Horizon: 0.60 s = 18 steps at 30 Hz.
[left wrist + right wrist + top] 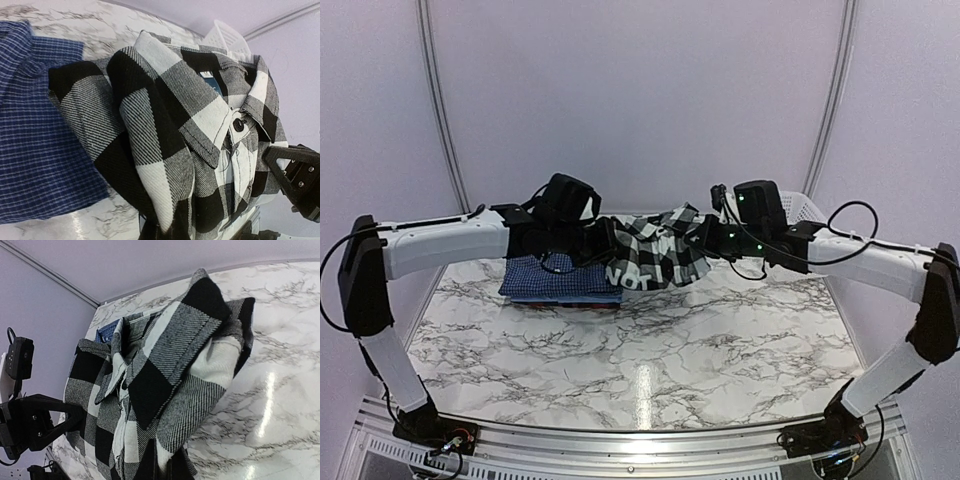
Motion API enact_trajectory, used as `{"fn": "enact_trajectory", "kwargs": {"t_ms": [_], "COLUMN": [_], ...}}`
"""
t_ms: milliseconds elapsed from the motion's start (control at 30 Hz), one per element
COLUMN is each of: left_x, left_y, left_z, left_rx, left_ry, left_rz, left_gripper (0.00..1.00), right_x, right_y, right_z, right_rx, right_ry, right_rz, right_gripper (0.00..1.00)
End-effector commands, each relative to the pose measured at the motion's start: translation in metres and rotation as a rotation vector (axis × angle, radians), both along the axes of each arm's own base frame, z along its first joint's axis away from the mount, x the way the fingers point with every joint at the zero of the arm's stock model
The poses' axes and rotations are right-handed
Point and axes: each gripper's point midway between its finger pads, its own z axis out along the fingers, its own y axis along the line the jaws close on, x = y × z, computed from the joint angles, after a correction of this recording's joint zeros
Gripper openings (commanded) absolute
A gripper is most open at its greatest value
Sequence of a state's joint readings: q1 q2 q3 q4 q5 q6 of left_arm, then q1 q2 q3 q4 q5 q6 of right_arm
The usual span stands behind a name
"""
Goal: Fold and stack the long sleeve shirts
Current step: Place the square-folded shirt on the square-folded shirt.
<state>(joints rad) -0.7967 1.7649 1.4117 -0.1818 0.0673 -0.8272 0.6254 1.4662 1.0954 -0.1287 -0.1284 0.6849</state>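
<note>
- The big black-and-white checked cloth shirt (655, 258), collared, buttoned and folded into a thick bundle, hangs in the air between the two grippers. It is over the far middle of the white-and-grey marbled table (650, 360), and its left end is just beside the stack.
- The bundle sags between its two held ends. If the arms drift apart or move at uneven pace, the folds could pull open and a tucked layer could drop out.
- Each grip appears to take only an edge of many layers. The inner layers could slide free, leaving the shirt swinging from one side.
- The folded stack of shirts, a dark blue one with fine pale checks (558, 280) on top, lies on the table under the left wrist. A low pass could drag the hanging hem across it, rumpling or shoving the pile. An off-centre release would likely leave a leaning stack.
- The left gripper (610, 243) comes in from the left on a nearly level forearm, with its wrist turned inward toward the cloth.
- The right gripper (703, 237) mirrors it from the right, with the white plastic mesh basket (807, 208) just behind its wrist.
- Jaws: both look closed on the checked shirt's ends. Each wrist view shows the opposite fingers pressed into the fabric edge, but cloth hides the actual gap.
</note>
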Motion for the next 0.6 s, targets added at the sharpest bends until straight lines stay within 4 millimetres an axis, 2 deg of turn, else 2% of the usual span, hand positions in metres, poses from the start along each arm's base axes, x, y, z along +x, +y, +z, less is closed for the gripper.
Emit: {"fn": "enact_trajectory", "kwargs": {"t_ms": [0,133,200,233,300,333,433,567], "left_x": [0.014,0.032,0.038,0.042,0.049,0.052,0.058,0.064], "left_y": [0.057,0.115,0.140,0.154,0.178,0.188,0.213,0.236], "left_z": [0.023,0.032,0.031,0.030,0.026,0.023,0.012,-0.005], "left_rx": [0.030,0.054,0.067,0.074,0.085,0.088,0.103,0.112], "left_ry": [-0.045,-0.053,-0.047,-0.042,-0.028,-0.017,0.007,0.045], "left_rz": [0.050,0.121,0.152,0.170,0.200,0.213,0.249,0.282], "left_gripper": [0.00,0.00,0.00,0.00,0.00,0.00,0.00,0.00], "right_x": [0.023,0.042,0.051,0.056,0.063,0.067,0.073,0.072], "right_y": [0.060,0.116,0.142,0.156,0.177,0.187,0.206,0.220], "right_z": [0.036,0.035,0.035,0.026,0.022,0.026,0.015,0.003], "right_rx": [0.068,0.094,0.106,0.102,0.113,0.130,0.146,0.168], "right_ry": [-0.100,-0.111,-0.122,-0.115,-0.116,-0.121,-0.099,-0.063], "right_rz": [0.028,0.074,0.091,0.099,0.107,0.111,0.114,0.130], "right_gripper": [0.00,0.00,0.00,0.00,0.00,0.00,0.00,0.00]}}
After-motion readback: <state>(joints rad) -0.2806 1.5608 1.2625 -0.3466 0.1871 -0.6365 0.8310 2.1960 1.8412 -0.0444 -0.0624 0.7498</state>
